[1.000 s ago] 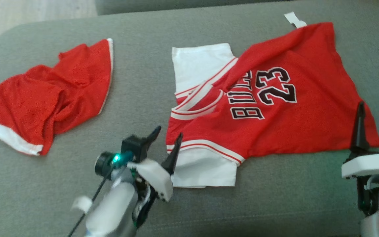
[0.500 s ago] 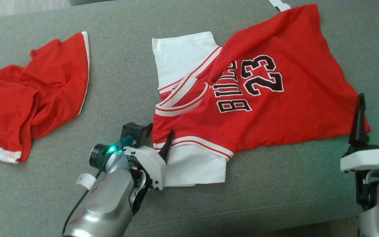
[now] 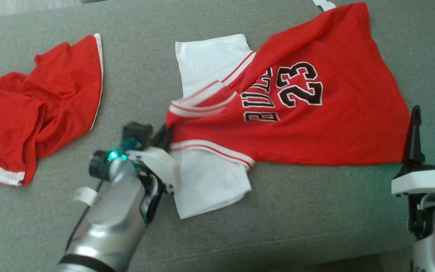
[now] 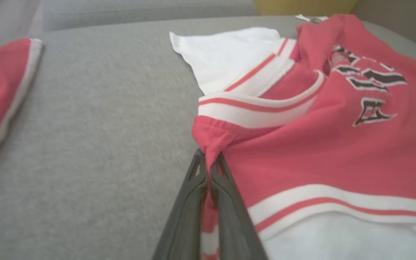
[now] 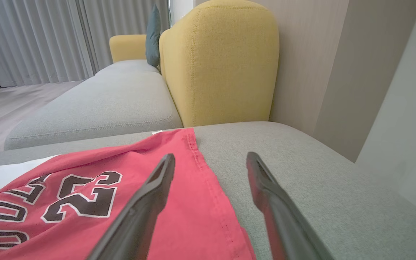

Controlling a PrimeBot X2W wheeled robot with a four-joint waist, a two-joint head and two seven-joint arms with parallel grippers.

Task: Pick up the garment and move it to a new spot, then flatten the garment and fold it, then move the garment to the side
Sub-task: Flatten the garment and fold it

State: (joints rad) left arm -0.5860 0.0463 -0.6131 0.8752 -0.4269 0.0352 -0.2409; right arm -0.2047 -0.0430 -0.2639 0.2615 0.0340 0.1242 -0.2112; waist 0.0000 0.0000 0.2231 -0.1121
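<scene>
**A:** Head view first. Where's the jersey?

**B:** It's spread lettering-up on the grey sofa seat, wrinkled around the neck. The left tool is clenched on its red shoulder edge, just above the white sleeve. The right tool stands released by the hem corner, grasping nothing. A pair of red shorts lies well apart on the left.

**A:** Left wrist view?

**B:** The left tool's fingers are pinched together with a bunched tuck of red cloth between them. It looks like a small bite, so I'd lift slowly and watch for slipping.

**A:** And the right wrist view?

**B:** The jaws stand wide across the jersey's hem edge. One finger is over cloth and the other over bare seat, with a yellow backrest beyond. I can't tell if they touch the fabric.

**A:** So what's the advice?

**B:** Bring the right tool down onto that hem and close it before raising anything. A one-corner lift would likely drag and twist the jersey. Then carry both ends level, clear of the red shorts.
</scene>
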